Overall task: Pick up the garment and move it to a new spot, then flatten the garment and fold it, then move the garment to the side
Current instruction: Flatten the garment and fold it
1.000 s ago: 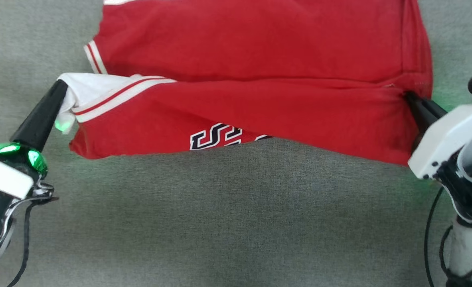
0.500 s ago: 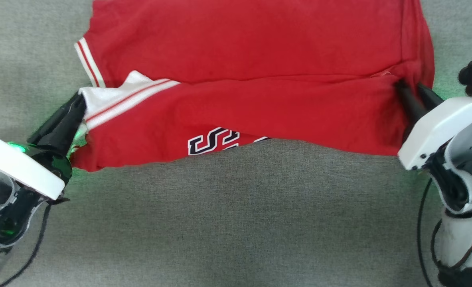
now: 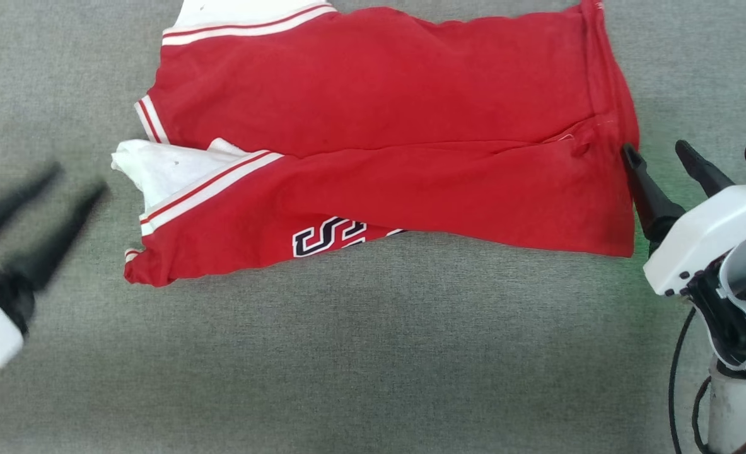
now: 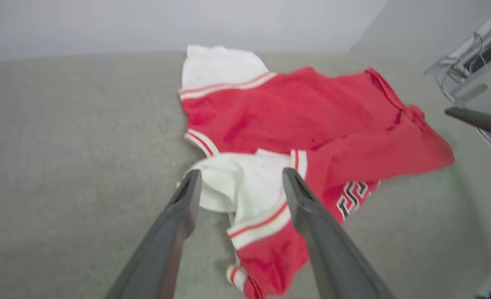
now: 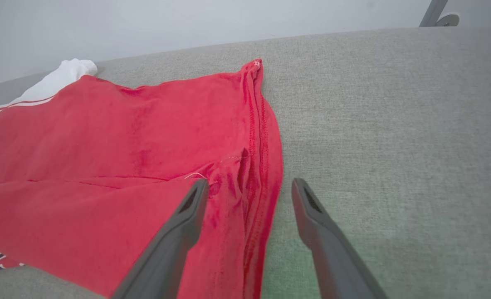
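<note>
One garment [image 3: 385, 145] is counted on one grey surface [image 3: 373, 366]. Two white sleeves are seen on it, the far sleeve [image 3: 246, 11] and the near sleeve [image 3: 152, 169], along with one patch of black numerals [image 3: 328, 234]. Two grippers are counted, the left gripper [image 3: 79, 177] and the right gripper [image 3: 655, 147], each with two jaws.

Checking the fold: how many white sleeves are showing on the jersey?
2. One sleeve lies at the far left corner of the garment; the other sleeve pokes out midway down its left side. None appear hidden.
</note>
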Tool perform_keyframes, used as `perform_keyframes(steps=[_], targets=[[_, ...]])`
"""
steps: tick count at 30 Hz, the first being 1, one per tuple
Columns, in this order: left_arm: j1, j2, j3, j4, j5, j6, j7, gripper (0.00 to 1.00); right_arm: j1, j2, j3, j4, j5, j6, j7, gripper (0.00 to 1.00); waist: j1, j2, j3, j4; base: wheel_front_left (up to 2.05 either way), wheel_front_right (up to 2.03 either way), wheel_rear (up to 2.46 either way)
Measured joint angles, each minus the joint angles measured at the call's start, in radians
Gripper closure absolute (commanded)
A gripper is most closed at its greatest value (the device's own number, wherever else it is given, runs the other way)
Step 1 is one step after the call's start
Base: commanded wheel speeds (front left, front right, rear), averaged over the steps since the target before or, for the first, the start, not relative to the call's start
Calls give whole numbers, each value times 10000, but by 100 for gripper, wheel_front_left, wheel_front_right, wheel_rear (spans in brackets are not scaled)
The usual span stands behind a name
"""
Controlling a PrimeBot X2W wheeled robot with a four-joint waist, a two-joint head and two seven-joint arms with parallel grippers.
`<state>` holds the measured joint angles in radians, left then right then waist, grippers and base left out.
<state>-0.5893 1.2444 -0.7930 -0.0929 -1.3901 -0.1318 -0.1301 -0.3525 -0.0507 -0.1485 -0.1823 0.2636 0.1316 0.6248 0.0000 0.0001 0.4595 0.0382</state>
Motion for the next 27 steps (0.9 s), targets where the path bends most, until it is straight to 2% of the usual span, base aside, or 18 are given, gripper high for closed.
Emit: perform_keyframes(steps=[4,8,16,20,21,23,27], targets=[[4,257,-823,-301,-364,0,1482,0,122,-2,-6,-61,77,0,-8,0,0,0,-22,-89,0,0,0],[-153,10,-1377,-19,-744,0,2652,0,121,0,128,-4,226,0,-111,0,0,0,91,-238,0,0,0],[-665,-472,-1776,1220,-1127,0,3666,0,57,2,311,88,347,0,-270,0,0,0,432,-584,0,0,0],[-944,-504,-1887,1415,-1388,-4,4217,0,25,-2,422,127,337,0,-261,0,0,0,612,-775,0,0,0],[-994,-502,-1894,1398,-1496,-4,4234,8,6,-2,447,123,303,0,-217,0,0,0,652,-811,0,0,0],[-1047,-499,-1910,1321,-1463,-4,4249,100,-53,-2,527,86,138,0,-10,0,0,0,716,-864,0,0,0],[-1111,-485,-1931,1179,-1488,0,4171,100,-55,-2,788,-245,-157,0,905,0,0,0,804,-884,0,0,0]])
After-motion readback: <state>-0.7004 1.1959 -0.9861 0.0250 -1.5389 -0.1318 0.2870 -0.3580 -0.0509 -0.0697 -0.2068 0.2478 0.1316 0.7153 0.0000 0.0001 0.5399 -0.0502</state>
